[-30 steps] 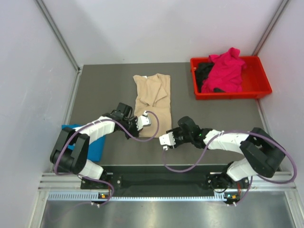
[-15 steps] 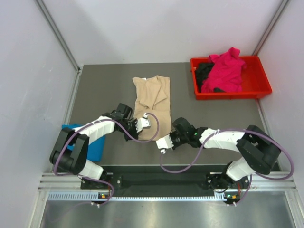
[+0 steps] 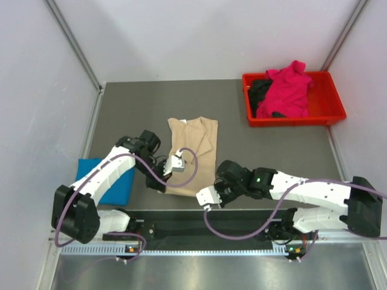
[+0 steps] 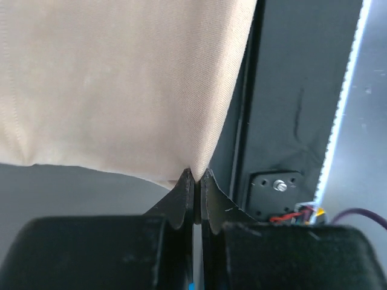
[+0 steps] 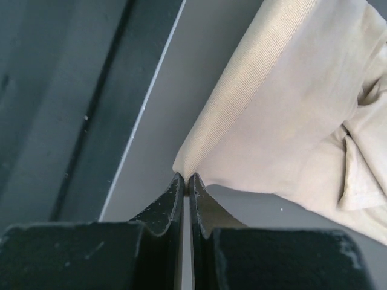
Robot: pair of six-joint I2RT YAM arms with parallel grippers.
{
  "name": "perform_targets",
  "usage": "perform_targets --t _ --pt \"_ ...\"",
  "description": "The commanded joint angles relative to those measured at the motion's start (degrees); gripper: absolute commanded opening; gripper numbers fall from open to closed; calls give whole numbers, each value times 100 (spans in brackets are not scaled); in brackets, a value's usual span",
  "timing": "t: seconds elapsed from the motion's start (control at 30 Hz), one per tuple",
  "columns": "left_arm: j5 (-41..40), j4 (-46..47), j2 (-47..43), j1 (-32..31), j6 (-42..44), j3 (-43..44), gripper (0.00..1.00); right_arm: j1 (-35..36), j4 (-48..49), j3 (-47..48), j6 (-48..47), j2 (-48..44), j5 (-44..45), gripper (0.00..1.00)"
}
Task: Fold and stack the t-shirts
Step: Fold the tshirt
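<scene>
The beige-tan t-shirt [image 3: 191,148] lies folded lengthwise in the middle of the table, its near hem close to the front edge. My left gripper [image 3: 165,190] is shut on its near left corner, seen up close in the left wrist view [image 4: 196,174]. My right gripper [image 3: 202,194] is shut on its near right corner, seen in the right wrist view [image 5: 184,177]. The bright blue t-shirt [image 3: 116,181] lies folded at the left edge, partly under my left arm. The magenta-pink t-shirt [image 3: 288,90] and the black t-shirt [image 3: 259,89] lie crumpled in the tray.
The red plastic tray [image 3: 290,122] stands at the back right. The table's front edge and the black rail [image 4: 266,109] lie right beside both grippers. Grey walls close in the left, back and right.
Both grippers have pulled toward the front edge with the beige shirt's near corners, and the shirt has slid nearer with them. Both arms have risen higher above the table.
</scene>
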Motion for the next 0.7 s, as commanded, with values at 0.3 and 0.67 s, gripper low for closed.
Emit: perform_targets --t 0.3,0.67 --pt "-1049 1241 720 770 -1845 1673 0 -2016 967 915 1292 616 -479 0" --pt "-1955 1946 3558 1087 -2399 4459 0 -3310 1558 2769 1407 2814 -128 0"
